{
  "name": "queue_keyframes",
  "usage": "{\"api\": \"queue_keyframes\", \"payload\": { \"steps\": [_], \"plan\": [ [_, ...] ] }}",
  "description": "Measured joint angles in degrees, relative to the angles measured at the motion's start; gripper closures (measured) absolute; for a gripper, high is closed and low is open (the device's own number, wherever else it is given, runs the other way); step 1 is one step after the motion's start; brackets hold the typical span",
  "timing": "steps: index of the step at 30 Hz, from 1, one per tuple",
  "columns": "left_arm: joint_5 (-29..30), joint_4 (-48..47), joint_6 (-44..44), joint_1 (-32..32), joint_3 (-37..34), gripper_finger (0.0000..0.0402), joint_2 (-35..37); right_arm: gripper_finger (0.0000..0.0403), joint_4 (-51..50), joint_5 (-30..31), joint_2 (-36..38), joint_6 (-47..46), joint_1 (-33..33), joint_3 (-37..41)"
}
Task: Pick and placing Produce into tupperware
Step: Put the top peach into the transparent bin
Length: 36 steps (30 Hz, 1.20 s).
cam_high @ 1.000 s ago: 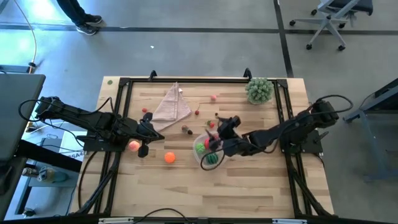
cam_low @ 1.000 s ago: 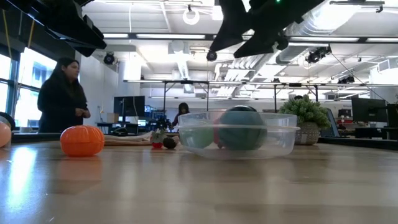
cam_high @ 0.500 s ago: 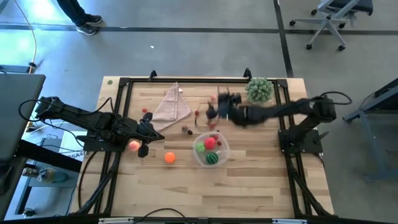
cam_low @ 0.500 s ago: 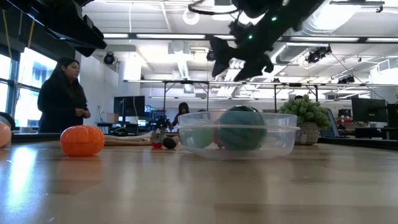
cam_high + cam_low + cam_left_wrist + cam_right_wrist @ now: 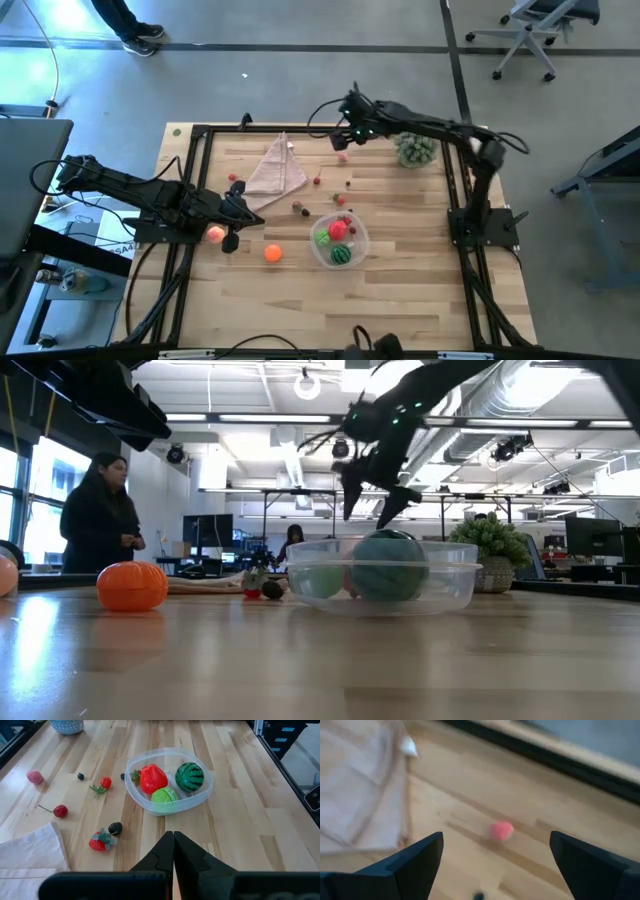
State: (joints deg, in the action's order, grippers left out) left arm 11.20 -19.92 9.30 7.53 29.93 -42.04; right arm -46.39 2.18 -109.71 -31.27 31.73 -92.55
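The clear tupperware [image 5: 352, 236] stands mid-table and holds a green apple [image 5: 164, 796], a red fruit [image 5: 152, 777] and a striped melon [image 5: 190, 776]. An orange [image 5: 273, 254] and a pink peach [image 5: 215, 235] lie on the wood to its left. Small berries [image 5: 60, 811] are scattered between tub and far edge. My right gripper [image 5: 343, 140] hangs open near the far edge, tilted down over a small pink fruit [image 5: 501, 830], which lies on the table between and beyond its fingers. My left gripper [image 5: 173, 845] is shut on nothing at the left, above the peach.
A folded pink cloth [image 5: 275, 168] lies at the far left of the table, close to my left gripper. A bushy pale-green plant [image 5: 417, 145] stands at the far right corner. A black frame [image 5: 300, 128] borders the table. A person [image 5: 98, 515] stands in the room beyond.
My right gripper has swung from above the tupperware toward the table's far edge, rolling and tipping to point more steeply down, and has stayed open. The fruits and the tub have kept their places.
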Motion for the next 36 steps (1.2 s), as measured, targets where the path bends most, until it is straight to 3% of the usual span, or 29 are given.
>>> {"api": "queue_keyframes", "payload": {
  "steps": [7,11,20,26,36],
  "plan": [
    [0.0,0.0,0.0,0.0,0.0,0.0401,0.0,0.0045,-17.8,-0.8,-14.7,8.1,0.2,-17.8],
    [0.0,0.0,0.0,0.0,0.0,0.0401,0.0,0.0045,-22.4,-2.6,-20.4,15.2,-0.2,-23.5],
    [0.0,0.0,0.0,0.0,0.0,0.0401,0.0,0.0045,-22.8,-5.3,-25.0,16.5,-0.6,-25.5],
    [0.0,0.0,0.0,0.0,0.0,0.0401,0.0,0.0047,-22.2,-2.8,-25.0,14.6,-0.7,-25.5],
    [0.0,0.0,0.0,0.0,0.0,0.0401,0.0,0.0097,-22.9,-2.7,-25.0,13.3,-0.3,-25.5]
  ]
}}
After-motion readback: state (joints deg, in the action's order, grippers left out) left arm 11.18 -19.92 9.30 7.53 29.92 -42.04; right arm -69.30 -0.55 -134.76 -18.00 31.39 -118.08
